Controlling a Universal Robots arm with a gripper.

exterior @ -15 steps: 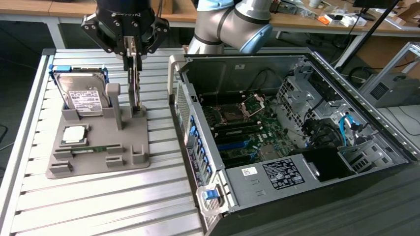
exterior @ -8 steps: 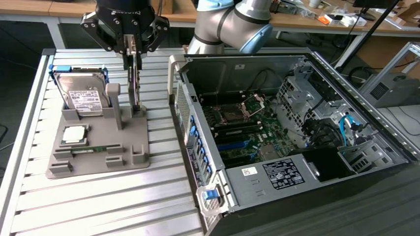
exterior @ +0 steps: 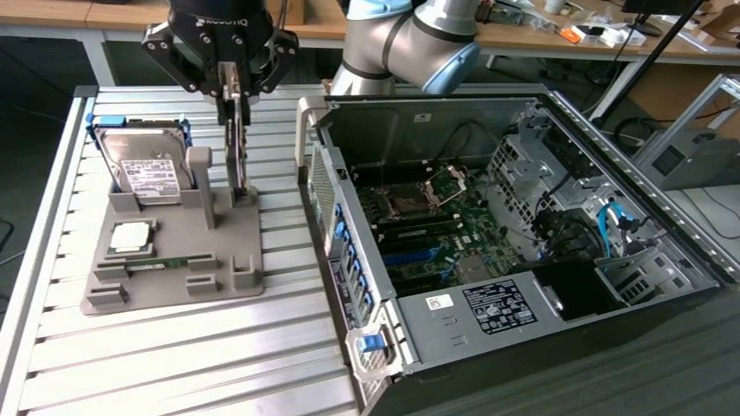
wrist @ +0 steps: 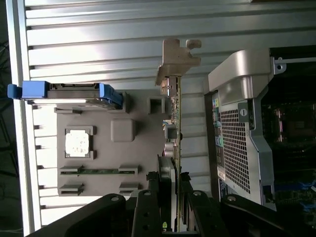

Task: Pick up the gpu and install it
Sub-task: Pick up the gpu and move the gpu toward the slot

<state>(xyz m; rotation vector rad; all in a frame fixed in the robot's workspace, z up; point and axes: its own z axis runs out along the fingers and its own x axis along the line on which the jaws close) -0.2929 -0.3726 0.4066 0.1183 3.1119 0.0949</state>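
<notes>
The gpu stands edge-on as a slim dark blade at the back right of the grey holder, its lower end at the holder's post. My gripper comes down from above and is shut on its upper edge. In the wrist view the gpu runs away from the gripper as a thin green board, its silver bracket at the far end. I cannot tell whether the card still touches the holder. The open computer case, on the exterior view's right, shows its motherboard.
On the holder a hard drive with blue rails stands upright; a square processor and a narrow memory strip lie flat. The case's side wall rises close beside the card. The slatted metal table extends toward the front.
</notes>
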